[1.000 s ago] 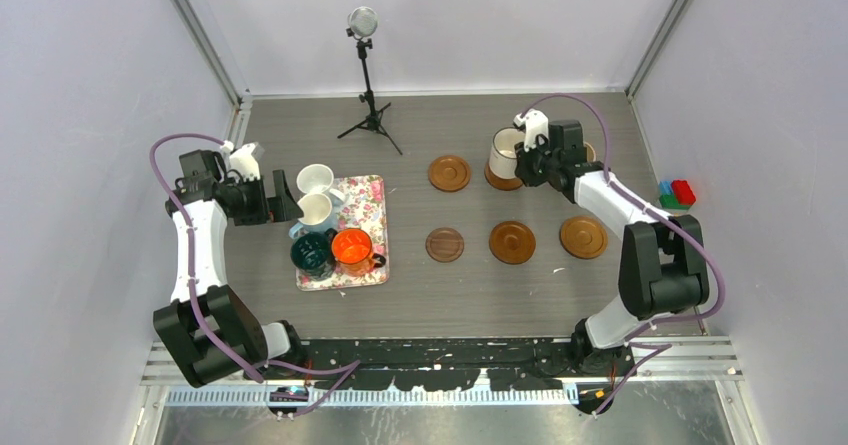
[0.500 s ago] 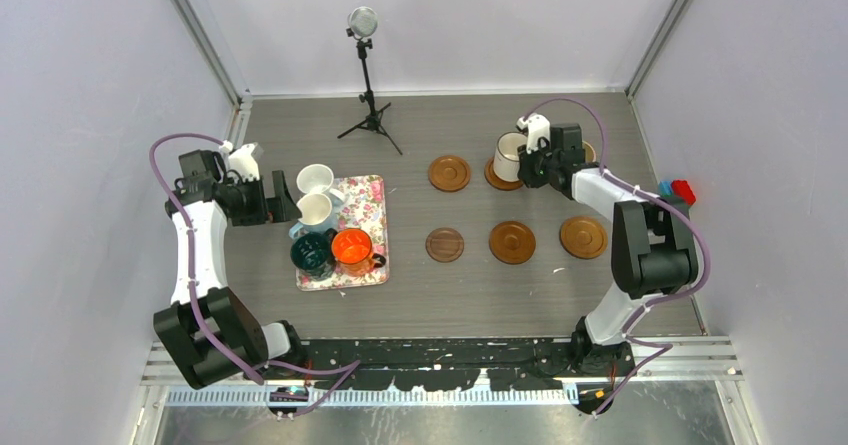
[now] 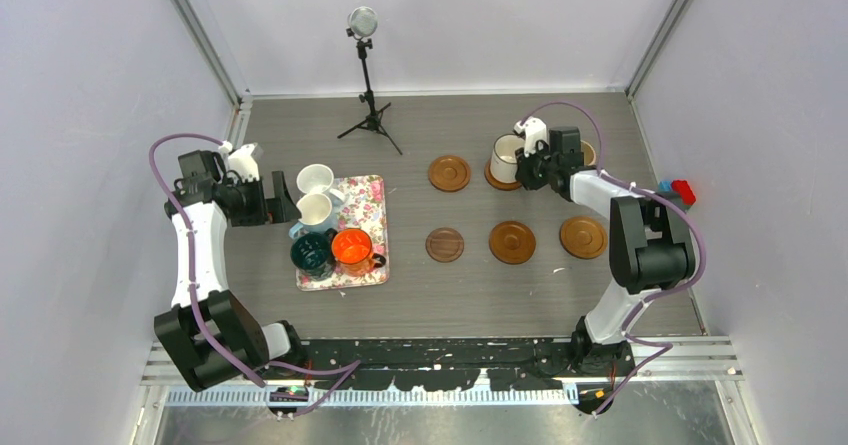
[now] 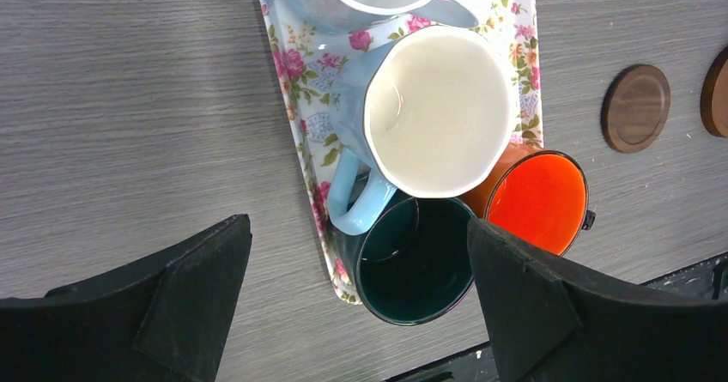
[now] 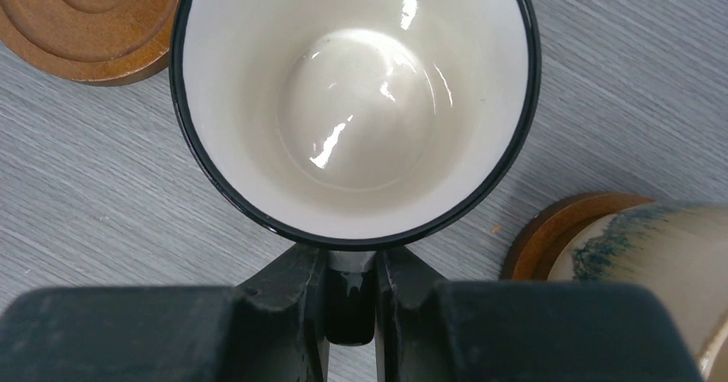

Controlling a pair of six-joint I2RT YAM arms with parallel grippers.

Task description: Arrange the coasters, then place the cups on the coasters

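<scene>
1. All six coasters lie in two rows of three on the right half of the tabletop (image 3: 450,300). The arranging part looks done.
2. The beige mug (image 5: 661,245) sits on the back-right coaster (image 5: 549,227). The right arm mostly hides it in the top view.
3. The right fingers (image 5: 296,305) are clamped on the handle of the white mug with dark rim (image 3: 507,153). This mug is upright over the back-middle coaster (image 3: 496,179), which peeks out on one side. I can't tell whether the mug is resting on the coaster or just above it.
4. Four coasters are bare: back-left coaster (image 3: 449,173), small dark coaster (image 3: 445,244), front-middle coaster (image 3: 512,242) and front-right coaster (image 3: 583,236).
5. The floral tray (image 3: 372,195) on the left holds four mugs packed close together: plain white mug (image 3: 315,179), light blue mug (image 4: 438,107), dark green mug (image 4: 412,262) and orange mug (image 4: 536,197).
6. The left fingers (image 4: 197,288) are wide apart and hold nothing. They hover above the tray's left edge, over the light blue mug's handle, which is likely the next pick.
7. Progress estimate: one cup is placed and a second is at its coaster but not yet released. Four cups are left to carry over, so the cup part is roughly a third done.
</scene>
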